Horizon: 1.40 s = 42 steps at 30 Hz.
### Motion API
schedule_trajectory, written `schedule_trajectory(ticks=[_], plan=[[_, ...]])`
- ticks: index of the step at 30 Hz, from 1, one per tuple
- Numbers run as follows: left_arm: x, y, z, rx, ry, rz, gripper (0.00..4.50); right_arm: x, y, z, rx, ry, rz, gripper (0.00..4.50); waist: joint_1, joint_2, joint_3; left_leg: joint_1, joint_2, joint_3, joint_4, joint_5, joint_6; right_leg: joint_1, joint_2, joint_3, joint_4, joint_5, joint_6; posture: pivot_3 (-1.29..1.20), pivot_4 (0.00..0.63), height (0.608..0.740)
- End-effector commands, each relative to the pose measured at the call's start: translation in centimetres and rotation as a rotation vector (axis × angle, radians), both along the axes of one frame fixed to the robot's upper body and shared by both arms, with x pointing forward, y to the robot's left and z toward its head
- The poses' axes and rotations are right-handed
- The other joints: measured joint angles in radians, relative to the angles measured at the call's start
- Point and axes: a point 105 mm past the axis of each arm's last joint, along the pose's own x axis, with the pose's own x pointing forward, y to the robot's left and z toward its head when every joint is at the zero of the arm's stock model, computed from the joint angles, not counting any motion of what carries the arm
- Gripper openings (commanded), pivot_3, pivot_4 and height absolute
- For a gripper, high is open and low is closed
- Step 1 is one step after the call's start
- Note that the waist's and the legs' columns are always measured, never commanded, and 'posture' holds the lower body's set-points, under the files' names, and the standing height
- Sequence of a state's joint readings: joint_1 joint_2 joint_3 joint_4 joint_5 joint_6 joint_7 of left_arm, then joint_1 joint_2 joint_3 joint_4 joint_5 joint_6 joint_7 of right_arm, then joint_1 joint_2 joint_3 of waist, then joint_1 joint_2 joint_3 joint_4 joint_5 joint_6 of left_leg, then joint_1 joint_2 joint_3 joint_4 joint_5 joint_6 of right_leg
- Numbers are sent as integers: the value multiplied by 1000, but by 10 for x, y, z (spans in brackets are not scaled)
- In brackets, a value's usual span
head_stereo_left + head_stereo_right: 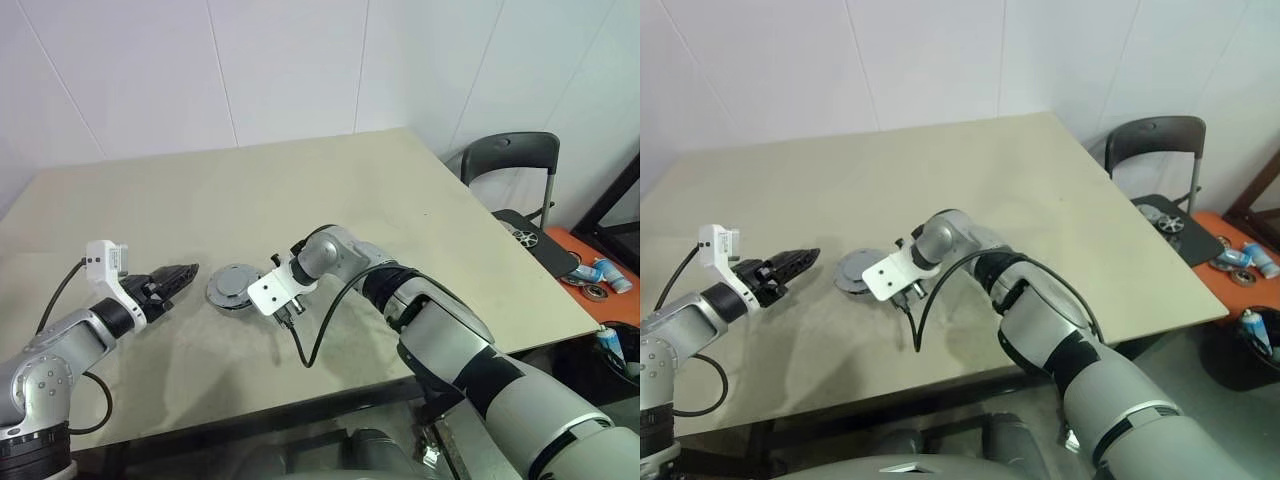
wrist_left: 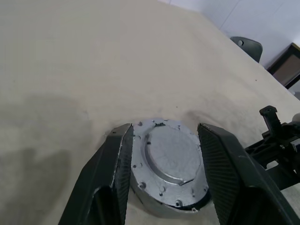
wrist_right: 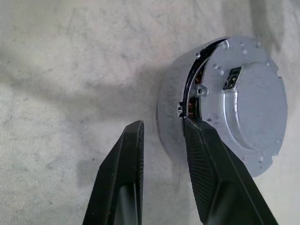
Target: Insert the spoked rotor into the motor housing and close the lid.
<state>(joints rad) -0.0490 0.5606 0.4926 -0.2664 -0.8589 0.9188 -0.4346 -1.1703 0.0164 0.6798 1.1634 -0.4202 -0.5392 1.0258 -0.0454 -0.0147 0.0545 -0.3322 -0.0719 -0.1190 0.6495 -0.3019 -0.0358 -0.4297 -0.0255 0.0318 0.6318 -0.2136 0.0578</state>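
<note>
While the motor housing (image 1: 231, 288) sits near the front middle of the beige table (image 1: 330, 190), the lid (image 3: 248, 105) already lies on top of it, slightly askew, so that a dark crescent gap with a glimpse of copper windings shows along one edge in the right wrist view. The spoked rotor lies on the chair seat. The right gripper (image 3: 161, 145) reaches down to the housing's right side, its two black fingers apart with nothing between them, and one fingertip (image 3: 197, 136) is touching or just beside the housing's wall below the gap. The left gripper (image 1: 180, 275) hangs just left of the housing, apart from it, its fingers (image 2: 117, 159) spread and empty, framing the lidded housing in the left wrist view. A dark chair (image 1: 510, 160) stands beyond the table's right edge
</note>
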Motion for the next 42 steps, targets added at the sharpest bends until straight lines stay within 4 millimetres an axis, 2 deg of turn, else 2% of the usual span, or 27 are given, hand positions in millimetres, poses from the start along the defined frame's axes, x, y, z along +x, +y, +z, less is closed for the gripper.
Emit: schedule_trajectory(ticks=[1, 10, 16, 25, 30, 34, 38, 42], plan=[[1, -6, 13, 6, -60, -15, 2325, -3, 4, -3, 14, -5, 7, 1391, 0, 0, 0, 0, 0, 0, 0, 0, 0, 0, 0, 0, 0, 0, 0, 0, 0, 740], [2, -18, 10, -20, -56, -33, 2325, 7, 14, -1, 43, -116, -30, 1391, -2, 0, 0, 9, 0, 0, -1, 0, 0, 8, 0, 0, 0, 0, 0, 0, 0, 740], [4, -23, 10, -29, -58, -36, 2325, 12, 9, -6, -2, -154, -41, 131, -4, 0, 0, 12, 2, 0, 0, 1, -2, 10, 3, 1, 2, 1, -2, 0, 0, 740], [7, -25, 9, -40, -59, -34, 2325, 12, 8, 2, -6, -136, -22, 60, 0, 0, 0, 12, 6, 0, -1, 2, -3, 10, 10, 3, 1, 2, -5, 0, 0, 740], [12, -27, 9, -49, -63, -42, 2325, 9, -17, 10, -172, -4, 7, 60, 4, 0, 0, 11, 5, 0, -1, 2, -3, 10, 9, 3, -1, 3, -4, 0, 0, 740], [15, -31, 9, -62, -65, -67, 2325, 4, -51, 26, -292, 210, -16, 60, 5, 0, 0, 10, 3, 0, -1, 1, -2, 10, 8, 3, -3, 3, -4, 0, 0, 740], [19, -32, 7, -61, -60, -75, 2325, 5, -72, 36, -275, 303, -101, 60, 2, 0, 0, 9, 3, 0, -1, 0, -1, 8, 6, 2, -3, 2, -4, 0, 0, 740], [25, -39, 6, -70, -57, -103, 2325, 8, -101, 35, -285, 321, -200, 60, 3, 1, 0, 8, 4, 0, -1, 1, -1, 6, 6, 3, -2, 2, -4, 0, 0, 740]])
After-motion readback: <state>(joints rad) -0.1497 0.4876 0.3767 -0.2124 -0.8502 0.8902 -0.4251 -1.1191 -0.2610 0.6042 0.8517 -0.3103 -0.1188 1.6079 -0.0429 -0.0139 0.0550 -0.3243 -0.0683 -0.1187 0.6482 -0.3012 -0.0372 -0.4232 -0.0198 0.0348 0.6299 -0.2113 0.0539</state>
